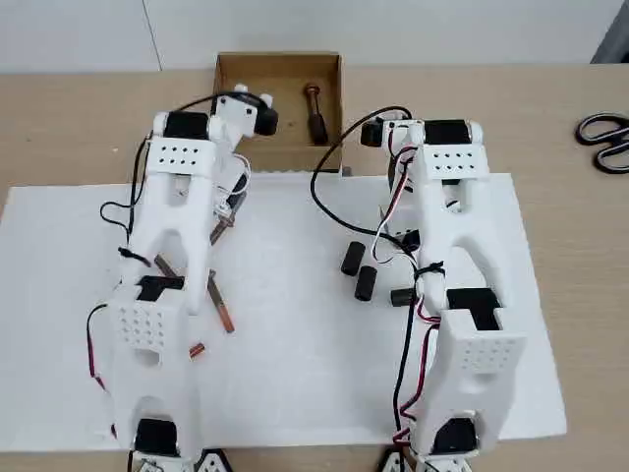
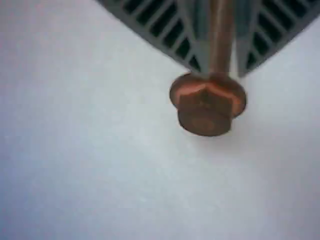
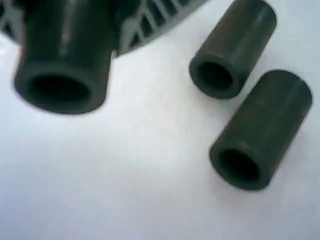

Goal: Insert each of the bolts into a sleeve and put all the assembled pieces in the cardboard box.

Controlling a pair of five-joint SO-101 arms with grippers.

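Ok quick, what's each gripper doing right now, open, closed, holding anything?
Left gripper: closed on a bolt, gripped by its shank.
Right gripper: closed on a black sleeve.

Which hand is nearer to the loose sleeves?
Right. The right hand, holding a sleeve, is just beside the loose sleeves; the left hand, holding a bolt, is farther off.

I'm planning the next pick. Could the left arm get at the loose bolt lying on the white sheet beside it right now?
Probably not yet. The loose bolt lies uncovered, with nothing in the way, but the jaws of the left gripper are shut on a held bolt, so they look occupied.
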